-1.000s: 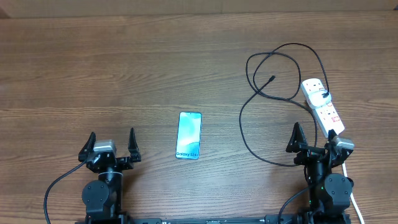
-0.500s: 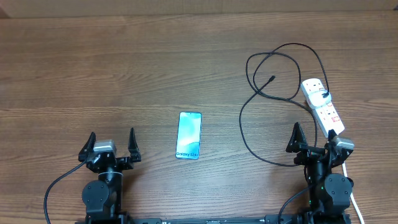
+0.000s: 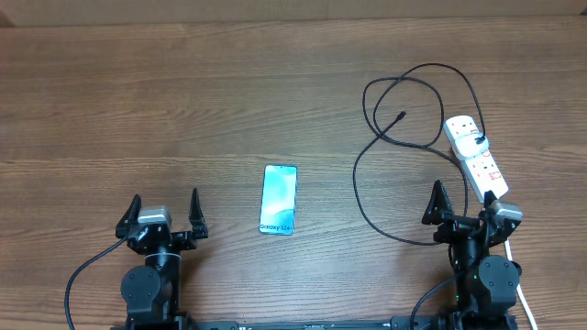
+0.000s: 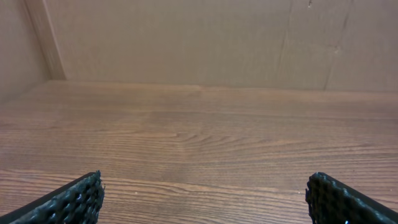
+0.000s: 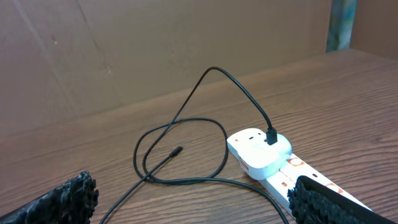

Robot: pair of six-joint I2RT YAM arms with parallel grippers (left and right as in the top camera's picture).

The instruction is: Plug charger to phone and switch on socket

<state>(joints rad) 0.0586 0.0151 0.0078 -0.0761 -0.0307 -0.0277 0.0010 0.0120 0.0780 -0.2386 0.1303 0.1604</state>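
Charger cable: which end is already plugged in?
The black plug end, standing in the white charger block on the white power strip. The small connector tip lies loose on the table, apart from the phone.

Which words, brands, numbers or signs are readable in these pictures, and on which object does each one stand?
"Galaxy S24": on the screen of the phone, near its lower edge, overhead view; small but legible.
The socket: its red marks are too small to read from overhead and blurred in the right wrist view.
Left wrist view: no text.
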